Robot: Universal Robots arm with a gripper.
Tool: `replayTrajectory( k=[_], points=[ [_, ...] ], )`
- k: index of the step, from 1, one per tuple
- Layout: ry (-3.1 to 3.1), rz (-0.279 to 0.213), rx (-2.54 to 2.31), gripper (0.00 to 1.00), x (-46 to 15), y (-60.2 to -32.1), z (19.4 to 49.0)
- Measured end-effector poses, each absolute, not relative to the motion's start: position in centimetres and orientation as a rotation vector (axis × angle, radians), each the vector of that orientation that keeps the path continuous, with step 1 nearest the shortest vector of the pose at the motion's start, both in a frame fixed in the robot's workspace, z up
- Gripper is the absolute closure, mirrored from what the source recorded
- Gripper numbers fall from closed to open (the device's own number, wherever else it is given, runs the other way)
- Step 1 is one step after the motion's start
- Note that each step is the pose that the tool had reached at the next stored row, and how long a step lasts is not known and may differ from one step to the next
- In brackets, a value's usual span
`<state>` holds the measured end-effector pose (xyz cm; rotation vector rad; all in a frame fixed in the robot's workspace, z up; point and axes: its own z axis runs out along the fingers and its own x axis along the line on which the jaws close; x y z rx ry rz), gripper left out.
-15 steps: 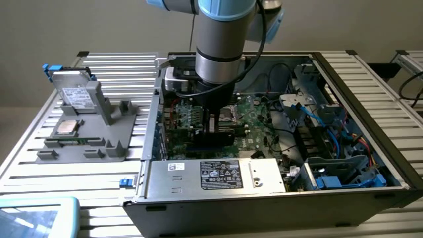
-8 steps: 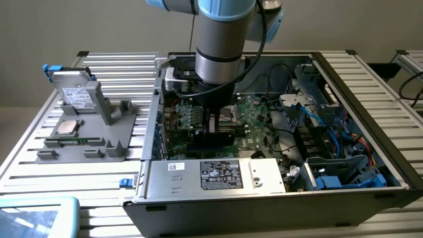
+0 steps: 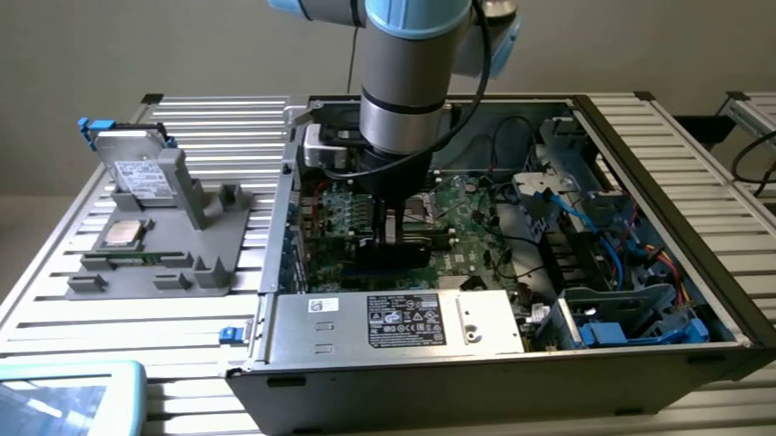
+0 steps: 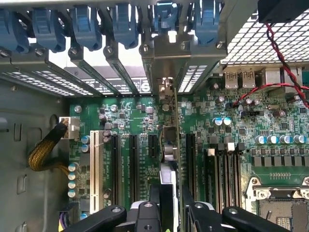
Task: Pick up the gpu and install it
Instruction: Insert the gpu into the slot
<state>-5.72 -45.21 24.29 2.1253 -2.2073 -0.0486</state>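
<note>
The fingers [image 4: 154,203] are closed narrowly on the gpu [image 4: 169,140], held edge-on in line with 1 black slot [image 4: 152,145] of the green motherboard [image 4: 135,116], inside the open computer case [image 3: 485,400] on the counter [image 3: 182,336].

Grey arm [image 3: 401,100], blue caps [image 3: 419,14], blk hand [image 4: 170,205].

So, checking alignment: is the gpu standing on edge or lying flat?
On edge: the gpu shows as a thin strip above the motherboard, held by the gripper.

Slatted table [image 3: 170,327], computer case [image 3: 485,386], grey holder [image 3: 134,289]
</note>
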Motion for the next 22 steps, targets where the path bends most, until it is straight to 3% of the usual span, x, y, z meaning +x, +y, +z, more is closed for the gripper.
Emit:
replayTrajectory(
  k=[22],
  points=[
    [-2.202, -0.043, 2.137, 0.73, -6.09, -45.17, 24.25]
  ],
)
